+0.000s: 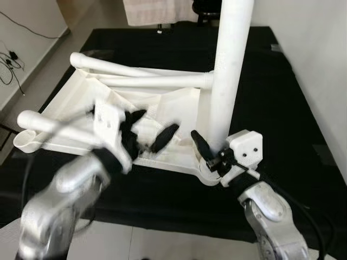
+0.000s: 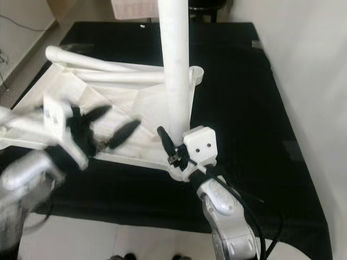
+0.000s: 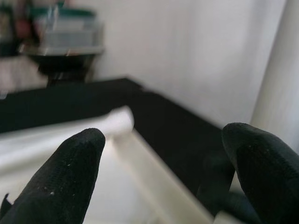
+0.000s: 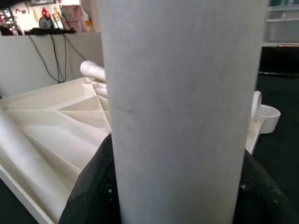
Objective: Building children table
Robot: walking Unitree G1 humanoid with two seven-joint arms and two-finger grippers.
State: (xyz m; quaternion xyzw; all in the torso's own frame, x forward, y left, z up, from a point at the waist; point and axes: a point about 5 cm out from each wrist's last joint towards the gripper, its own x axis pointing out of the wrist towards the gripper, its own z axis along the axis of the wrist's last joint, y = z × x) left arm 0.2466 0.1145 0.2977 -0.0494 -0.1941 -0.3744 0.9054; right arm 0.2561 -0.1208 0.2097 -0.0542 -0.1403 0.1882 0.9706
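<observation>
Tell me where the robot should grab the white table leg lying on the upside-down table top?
Probably around its middle, coming down from above. The loose leg lies flat across the table top, a long round tube, so fingers can close across it there and it should stay balanced. The left claw is open nearby; the right claw holds the upright leg.

The left arm point(image 1: 59, 200) is all smeared, so its shape is fuzzy. The tall white leg point(image 1: 230, 70) runs off the top of the picture, so its top end cannot be seen. One of the right gripper's fingers point(image 1: 199, 143) shows; the other is hidden behind the leg. The shelf things point(image 3: 60, 32) far off are too blurry to tell.
</observation>
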